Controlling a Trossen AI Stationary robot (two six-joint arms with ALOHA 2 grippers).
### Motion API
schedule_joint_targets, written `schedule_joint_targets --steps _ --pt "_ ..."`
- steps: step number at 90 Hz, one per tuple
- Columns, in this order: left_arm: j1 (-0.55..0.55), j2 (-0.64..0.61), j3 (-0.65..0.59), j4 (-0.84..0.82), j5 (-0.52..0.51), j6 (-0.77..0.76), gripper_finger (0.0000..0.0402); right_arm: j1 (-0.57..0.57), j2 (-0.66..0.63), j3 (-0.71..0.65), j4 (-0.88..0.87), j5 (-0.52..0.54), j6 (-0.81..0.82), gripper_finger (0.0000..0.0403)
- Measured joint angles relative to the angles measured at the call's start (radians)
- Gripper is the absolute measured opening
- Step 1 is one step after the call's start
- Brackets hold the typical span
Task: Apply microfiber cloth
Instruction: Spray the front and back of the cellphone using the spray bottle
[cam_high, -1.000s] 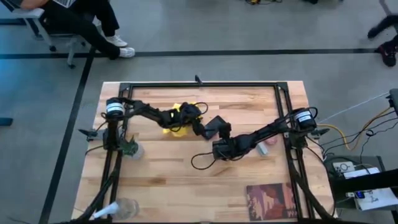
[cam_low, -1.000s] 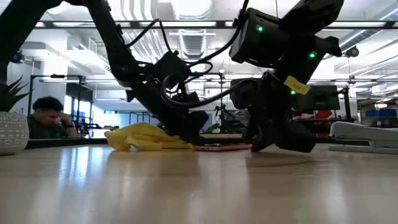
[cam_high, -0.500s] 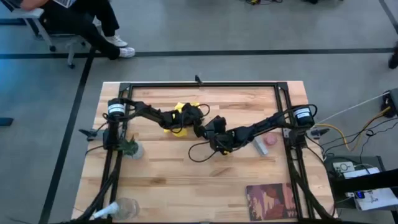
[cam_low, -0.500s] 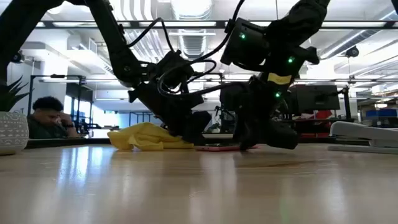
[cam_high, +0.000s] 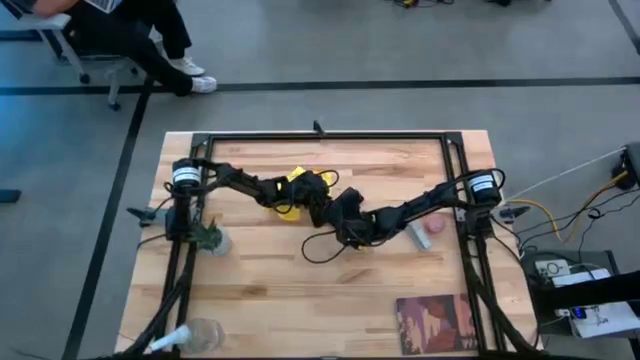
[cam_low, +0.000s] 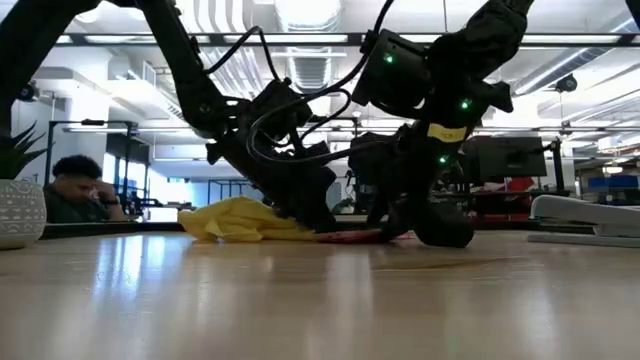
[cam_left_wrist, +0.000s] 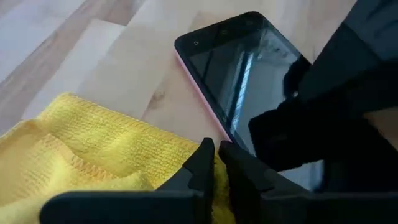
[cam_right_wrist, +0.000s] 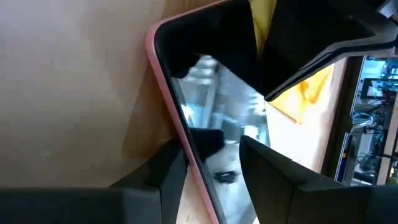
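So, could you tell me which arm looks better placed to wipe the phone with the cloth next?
Left, probably. The left gripper is shut on the microfiber cloth beside the phone. The right gripper straddles the phone's edge, seemingly steadying it.

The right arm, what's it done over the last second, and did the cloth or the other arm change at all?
The right gripper barely moved and now straddles the edge of the phone with its fingers apart. The left gripper stays pinched on the microfiber cloth, both nudged slightly toward the phone. The plant pot and book have not moved.
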Motion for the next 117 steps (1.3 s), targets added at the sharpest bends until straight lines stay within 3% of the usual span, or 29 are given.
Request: schedule_joint_targets --steps 32,60,90,99,117 --pt "-0.001 0.000 -0.001 -0.005 0.005 0.016 0.0020 0.004 -0.013 0.026 -0.015 0.024 -0.014 0.0089" --pt "-0.004 -0.061 -0.001 -0.124 0.010 0.075 0.0020 0.042 -0.013 0.040 0.011 0.072 -0.045 0.0046" --pt "-0.005 -0.222 -0.015 -0.395 0.010 0.097 0.0020 0.100 -0.013 0.090 -0.036 0.142 -0.048 0.0023" --pt "-0.005 -0.287 -0.047 -0.386 -0.017 0.097 0.0020 0.122 -0.013 0.111 -0.049 0.153 -0.035 0.0022" --pt "0.012 -0.387 -0.163 -0.334 -0.023 -0.018 0.0028 0.188 -0.014 0.174 -0.083 0.278 -0.121 0.0023"
